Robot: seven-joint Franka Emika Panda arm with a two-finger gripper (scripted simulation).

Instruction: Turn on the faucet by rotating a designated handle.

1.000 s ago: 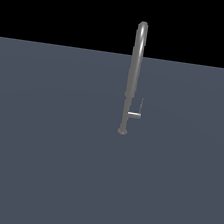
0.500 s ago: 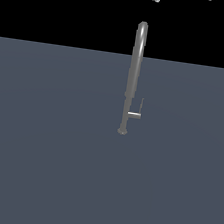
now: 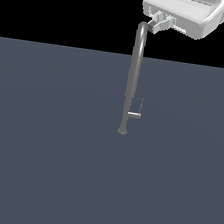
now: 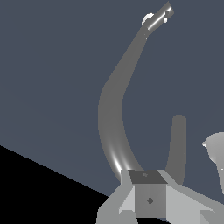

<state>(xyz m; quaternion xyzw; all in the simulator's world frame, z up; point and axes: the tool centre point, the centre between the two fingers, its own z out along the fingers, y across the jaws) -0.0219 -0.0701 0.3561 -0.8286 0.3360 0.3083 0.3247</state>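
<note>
Here, your tool (image 3: 160, 24) hangs high in the exterior view, just beside the arched top of the faucet (image 3: 133, 76), on that view's right. The faucet is a tall slim grey pipe standing upright on the dark tabletop (image 3: 41, 164), its small round base near the middle of the scene. The handle (image 3: 134, 115) is a short pale stub sticking out horizontally from the pipe's lower part toward the exterior view's right, with a very thin rod rising from its far end. So the thing you must turn lies far below the tool, almost straight down along the pipe, and its stub runs crosswise to the pipe's long axis. In the wrist view the pipe (image 4: 114, 109) curves away from the tool (image 4: 150, 199), and the handle (image 4: 158, 17) shows small at its far end. The fingers are only partly visible in both views, so I cannot tell whether they are spread or closed; nothing appears held. The coming move looks like a long descent beside the pipe.
</note>
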